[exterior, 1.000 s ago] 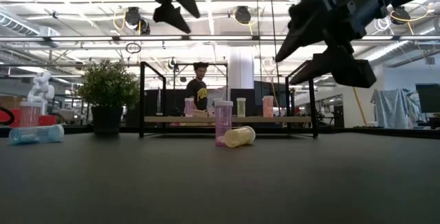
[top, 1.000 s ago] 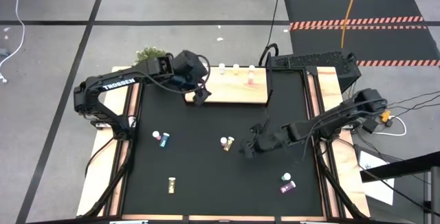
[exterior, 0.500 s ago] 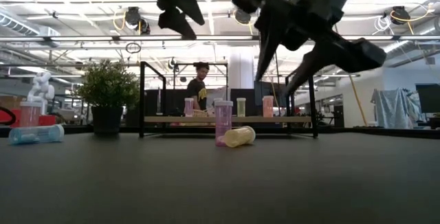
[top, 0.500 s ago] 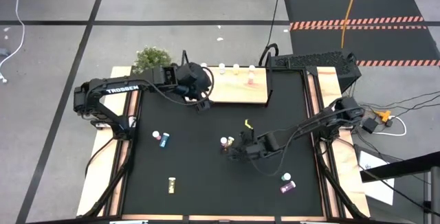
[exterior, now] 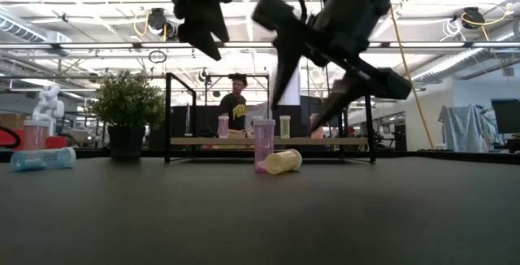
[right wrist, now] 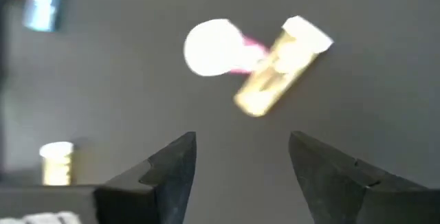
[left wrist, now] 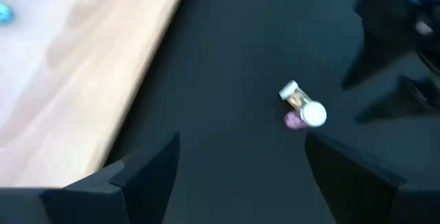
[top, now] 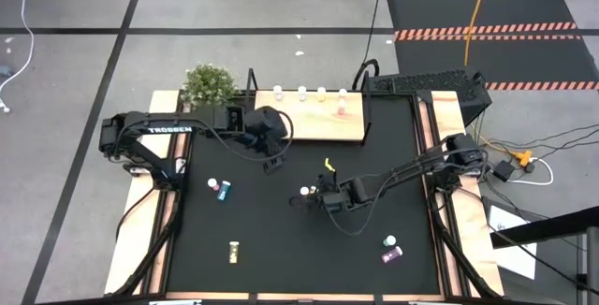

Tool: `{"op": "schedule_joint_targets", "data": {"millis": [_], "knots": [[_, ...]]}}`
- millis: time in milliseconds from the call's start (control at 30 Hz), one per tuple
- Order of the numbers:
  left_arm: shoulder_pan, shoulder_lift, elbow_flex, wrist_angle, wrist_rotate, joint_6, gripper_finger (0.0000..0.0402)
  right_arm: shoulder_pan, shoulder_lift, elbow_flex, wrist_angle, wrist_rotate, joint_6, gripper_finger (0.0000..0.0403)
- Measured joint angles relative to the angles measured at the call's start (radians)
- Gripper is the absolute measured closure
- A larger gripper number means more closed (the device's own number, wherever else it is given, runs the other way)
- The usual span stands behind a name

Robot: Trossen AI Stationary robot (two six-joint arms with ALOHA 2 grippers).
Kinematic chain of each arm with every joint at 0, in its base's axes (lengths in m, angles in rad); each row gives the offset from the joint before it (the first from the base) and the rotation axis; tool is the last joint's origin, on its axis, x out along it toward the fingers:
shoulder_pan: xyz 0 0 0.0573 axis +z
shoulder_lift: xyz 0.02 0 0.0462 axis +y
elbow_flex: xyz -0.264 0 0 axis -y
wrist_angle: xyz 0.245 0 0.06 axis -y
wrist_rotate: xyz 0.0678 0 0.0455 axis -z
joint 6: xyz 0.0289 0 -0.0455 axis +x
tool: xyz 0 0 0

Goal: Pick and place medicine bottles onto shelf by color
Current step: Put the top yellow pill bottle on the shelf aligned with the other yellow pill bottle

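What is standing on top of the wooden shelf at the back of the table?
Four upright bottles line the shelf along its far edge in the high view. The low view shows three: pink, pale green, pink-red. The fourth sits behind the pink bottle on the table.
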Motion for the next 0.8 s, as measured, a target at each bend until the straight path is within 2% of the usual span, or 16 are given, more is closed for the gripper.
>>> {"op": "schedule_joint_targets", "data": {"millis": [100, 300, 467, 567, 800], "knots": [[-0.017, 0.000, -0.024, 0.004, -0.003, -0.017, 0.0087, -0.034, 0.001, -0.001, -0.046, -0.035, -0.078, 0.0170], [-0.027, 0.002, -0.048, 0.028, -0.010, -0.025, 0.0087, -0.100, 0.000, -0.002, -0.013, -0.105, -0.169, 0.0170], [-0.014, 0.002, -0.048, 0.031, -0.012, -0.029, 0.0087, -0.105, 0.049, -0.002, -0.002, -0.108, -0.151, 0.0170], [-0.005, 0.002, -0.048, 0.031, -0.013, -0.043, 0.0087, -0.095, 0.083, -0.002, 0.054, -0.146, -0.154, 0.0170], [-0.003, 0.002, -0.048, 0.031, -0.014, -0.050, 0.0087, -0.082, 0.116, 0.000, 0.044, -0.157, -0.139, 0.0170]]}}
